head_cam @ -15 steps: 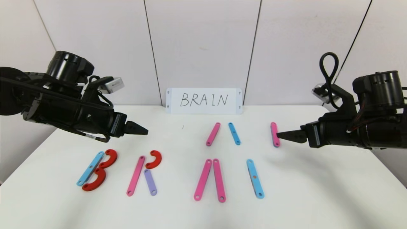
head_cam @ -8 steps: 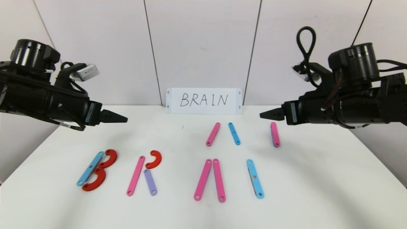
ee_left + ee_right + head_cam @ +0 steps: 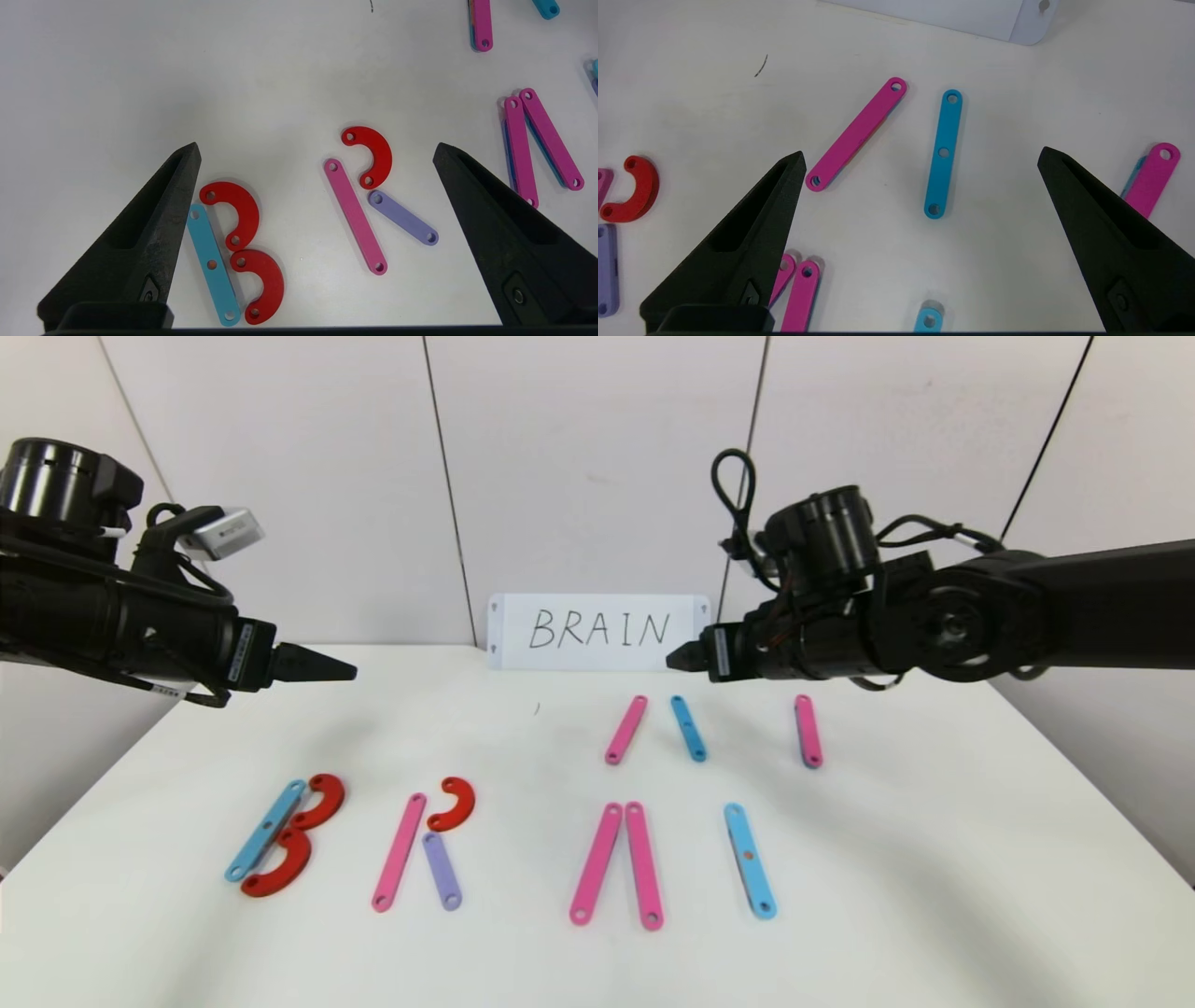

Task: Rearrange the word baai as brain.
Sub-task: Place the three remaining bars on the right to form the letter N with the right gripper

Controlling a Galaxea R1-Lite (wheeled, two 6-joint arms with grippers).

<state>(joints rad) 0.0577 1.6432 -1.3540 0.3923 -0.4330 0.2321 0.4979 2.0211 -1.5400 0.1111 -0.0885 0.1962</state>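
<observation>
Head view: right gripper (image 3: 674, 657) swung in from the table's right edge, now hanging over the far middle of the table (image 3: 934, 859), just in front of the BRAIN card (image 3: 598, 632) and above the loose blue strip (image 3: 688, 728); a second ago parked beside the far pink strip (image 3: 808, 731). Left gripper (image 3: 347, 669) lifted and drawn back toward the left edge, away from the letters. Both sets of fingers spread wide and empty, confirmed by each wrist view, where black fingers (image 3: 752, 233) frame bare table and strips. Front row unmoved: B (image 3: 285, 835) of a blue strip and two red curves, R (image 3: 425, 845) of pink strip, red curve and purple strip, A (image 3: 616, 863) as two leaning pink strips without a crossbar, then a single blue I (image 3: 749, 861). Behind, three spare strips: pink (image 3: 625, 729), blue, pink. Judged from this: B, R, A, I in place, N missing, and the right arm's new position probably lining up on the spare strips to build it at the row's right end. Crossbar for the A possibly also wanted.
</observation>
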